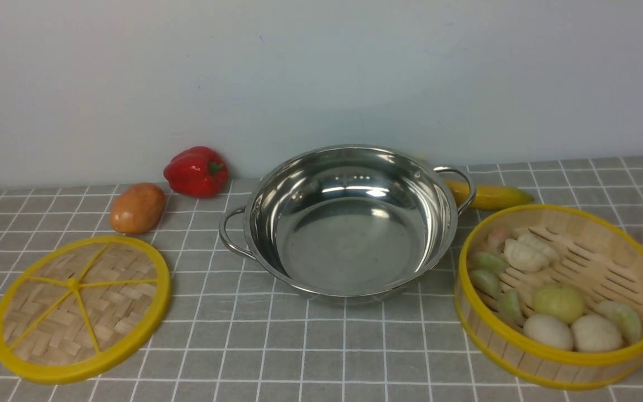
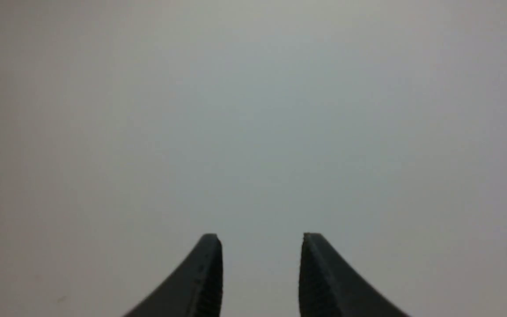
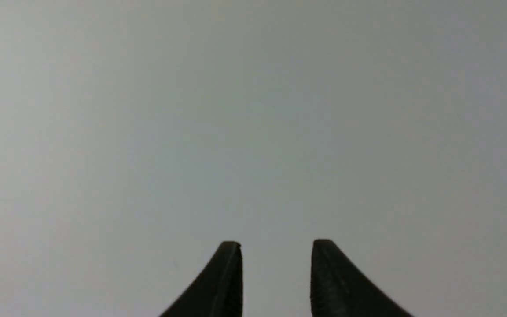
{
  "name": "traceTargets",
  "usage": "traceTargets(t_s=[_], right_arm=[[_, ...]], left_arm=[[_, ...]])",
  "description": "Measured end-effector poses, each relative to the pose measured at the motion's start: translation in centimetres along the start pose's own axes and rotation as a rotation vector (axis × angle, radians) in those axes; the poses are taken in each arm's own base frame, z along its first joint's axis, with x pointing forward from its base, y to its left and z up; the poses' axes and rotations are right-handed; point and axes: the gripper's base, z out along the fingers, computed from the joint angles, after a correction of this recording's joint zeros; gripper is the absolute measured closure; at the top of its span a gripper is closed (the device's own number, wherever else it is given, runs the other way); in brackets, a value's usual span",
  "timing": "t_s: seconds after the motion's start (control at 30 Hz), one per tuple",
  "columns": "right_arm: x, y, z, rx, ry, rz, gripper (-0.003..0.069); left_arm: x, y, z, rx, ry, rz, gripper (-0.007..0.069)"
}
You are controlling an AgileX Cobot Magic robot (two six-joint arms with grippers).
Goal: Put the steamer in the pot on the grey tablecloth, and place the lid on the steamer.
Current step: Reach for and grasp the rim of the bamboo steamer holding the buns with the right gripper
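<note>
The shiny steel pot (image 1: 349,223) stands empty in the middle of the grey tablecloth (image 1: 321,357). The steamer (image 1: 561,293), a yellow-rimmed bamboo basket holding several dumplings and buns, sits on the cloth to the pot's right. The lid (image 1: 80,306), a flat woven disc with yellow rim and spokes, lies on the cloth to the pot's left. Neither arm shows in the front view. My left gripper (image 2: 261,240) and right gripper (image 3: 276,246) each show two dark fingertips apart, with nothing between them, facing a plain grey wall.
A brown potato (image 1: 137,207) and a red bell pepper (image 1: 196,171) lie behind the lid. A yellow banana (image 1: 492,196) lies behind the pot's right handle. A pale wall runs along the back of the table.
</note>
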Motion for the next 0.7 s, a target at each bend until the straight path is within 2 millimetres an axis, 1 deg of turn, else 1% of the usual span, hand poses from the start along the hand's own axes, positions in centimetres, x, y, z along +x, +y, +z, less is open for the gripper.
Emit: traceTargets(t_s=[0.03,0.07,0.1,0.13,0.17,0.2,0.23,0.27,0.3,0.37,0.4,0.43,0.47,0.5,0.57,0.6,0.63,0.67,0.7], right_arm=[[0.0,-0.1,1.0,0.049,0.1,-0.022,0.0419],[-0.3,0.0,2.0,0.081,0.159,-0.04,0.0419],[-0.2,-0.3,4.0,0.156,0.306,-0.07,0.0419],[-0.3,-0.3,4.4,0.181,0.35,-0.085,0.0419],[-0.1,-0.5,5.1,0.216,0.422,-0.099,0.0419],[0.3,-0.8,6.4,0.254,0.507,-0.12,0.0419],[0.3,-0.9,6.8,0.273,0.547,-0.135,0.0419],[0.6,-1.1,8.0,0.303,0.627,-0.163,0.0419],[1.5,-1.6,10.0,0.336,0.742,-0.208,0.0419],[2.5,-2.1,11.9,0.354,0.858,-0.261,0.0419],[3.5,-2.5,13.1,0.366,0.935,-0.285,0.0419],[4.2,-2.8,13.8,0.371,0.977,-0.298,0.0419],[4.4,-2.8,14.0,0.374,0.993,-0.301,0.0419],[6.2,-3.6,15.4,0.388,1.091,-0.321,0.0419],[7.7,-4.2,16.3,0.399,1.159,-0.328,0.0419],[8.7,-4.5,16.9,0.4,1.2,-0.325,0.0419],[9.2,-4.6,17.2,0.397,1.219,-0.322,0.0419],[9.3,-4.7,17.3,0.396,1.225,-0.321,0.0419],[10.5,-4.9,17.9,0.386,1.268,-0.311,0.0419]], left_arm=[[-0.3,-0.1,0.6,0.012,0.051,0.026,0.0382],[-0.3,-0.2,1.4,0.024,0.117,0.046,0.0382],[-0.1,-0.5,2.7,0.049,0.238,0.066,0.0382],[0.0,-0.5,2.9,0.051,0.251,0.068,0.0382],[0.1,-0.5,3.6,0.061,0.307,0.072,0.0382],[0.3,-0.6,4.4,0.069,0.364,0.076,0.0382],[0.6,-0.6,5.1,0.075,0.421,0.079,0.0382],[1.1,-0.6,6.1,0.081,0.494,0.079,0.0382],[1.9,-0.6,7.4,0.08,0.601,0.081,0.0382],[3.2,-0.3,9.0,0.067,0.73,0.098,0.0382],[4.4,0.0,10.2,0.047,0.842,0.106,0.0382],[5.0,0.2,10.9,0.032,0.904,0.118,0.0382],[5.1,0.3,11.1,0.023,0.916,0.126,0.0382],[6.7,0.8,12.5,-0.009,1.044,0.164,0.0382],[8.0,1.4,13.6,-0.052,1.169,0.195,0.0382],[8.6,1.7,14.1,-0.072,1.224,0.216,0.0382],[9.2,1.8,14.7,-0.086,1.274,0.223,0.0382],[9.3,1.9,14.8,-0.088,1.283,0.224,0.0382],[10.2,2.1,15.4,-0.101,1.338,0.228,0.0382]])
